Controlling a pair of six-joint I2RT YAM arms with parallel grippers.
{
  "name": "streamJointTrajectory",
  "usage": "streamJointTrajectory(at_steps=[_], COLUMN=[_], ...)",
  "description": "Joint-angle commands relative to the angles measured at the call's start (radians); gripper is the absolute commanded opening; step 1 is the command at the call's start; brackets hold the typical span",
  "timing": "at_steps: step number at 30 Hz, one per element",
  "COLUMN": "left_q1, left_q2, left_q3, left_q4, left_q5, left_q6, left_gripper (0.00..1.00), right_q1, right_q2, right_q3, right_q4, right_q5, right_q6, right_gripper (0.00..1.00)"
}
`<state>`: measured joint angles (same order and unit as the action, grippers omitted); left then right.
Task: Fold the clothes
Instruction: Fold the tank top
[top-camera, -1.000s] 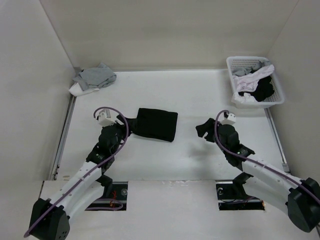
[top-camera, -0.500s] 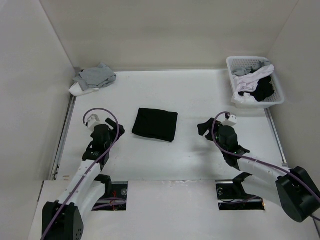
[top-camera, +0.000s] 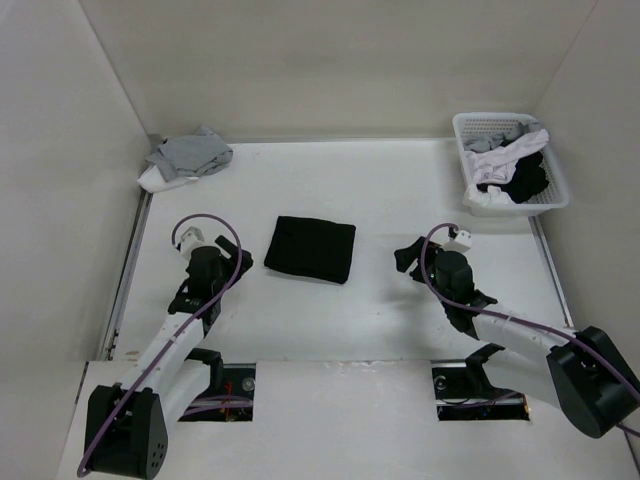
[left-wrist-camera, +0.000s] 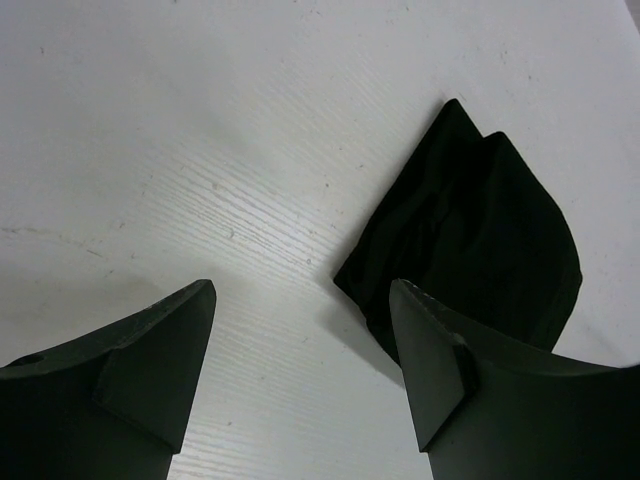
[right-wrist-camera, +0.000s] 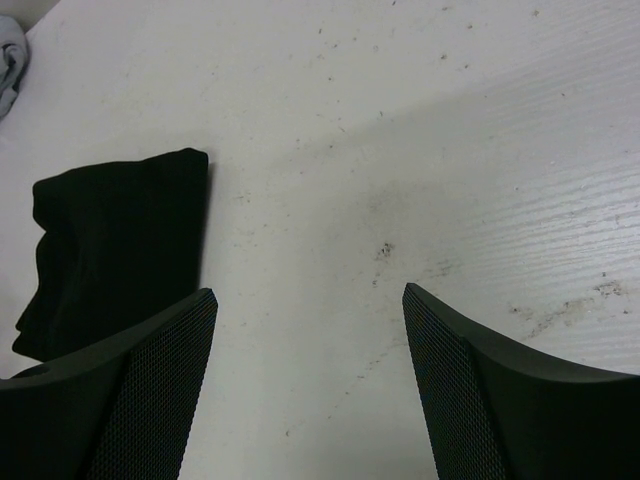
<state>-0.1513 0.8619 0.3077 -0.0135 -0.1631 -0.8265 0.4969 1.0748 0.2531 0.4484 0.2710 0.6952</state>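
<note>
Spreading the left pincer (top-camera: 239, 264) wide and gripping nothing, pointing it across the white counter (top-camera: 390, 190) toward the black T-shirt (top-camera: 311, 249), with a strip of bare surface lying between the fingertips and the cloth. Showing, in the left wrist view, this same pincer (left-wrist-camera: 300, 300) framing grained white surface and a corner of the black T-shirt between its two dark fingers. Placing the T-shirt (left-wrist-camera: 480, 225) ahead and off to the right there, its near part slipping behind the right-hand finger in that picture, contact not being possible to judge from that angle. Spreading the right pincer (top-camera: 404, 257) just as wide, likewise holding nothing, aiming it up and leftward over the counter, well apart from the shirt's right edge. Showing, in the right wrist view, that pincer (right-wrist-camera: 308, 300) straddling speckled bare counter, with the T-shirt (right-wrist-camera: 115, 235) lying off to the left beyond the left-hand finger, its lower edge hiding behind that finger. Finding the T-shirt lying flat as a compact folded rectangle, slightly skewed, in the middle of the counter between the two pincers and nearer the left one. Sitting at the far corners: a crumpled grey garment (top-camera: 188, 155) on the left, a white basket (top-camera: 497, 123) of black and white clothes on the right.
</note>
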Motion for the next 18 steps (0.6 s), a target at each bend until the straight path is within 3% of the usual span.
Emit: streamJointTrajectory(at_steps=[1,18], left_q1=[-0.004,-0.029], left_q2=[0.008,0.040], left_q3=[0.018,0.007], left_q4=[0.069,0.112], left_q5=[0.013,0.028], left_q6=[-0.003,-0.011], left_gripper=[0.69,0.70], right_q1=[-0.008,-0.008], right_q2=[-0.001,-0.001], right_q3=[0.025,0.023], right_q4=[0.062,0.062], right_q5=[0.010,0.010], right_q6=[-0.003,-0.003], right_gripper=[0.79,0.79])
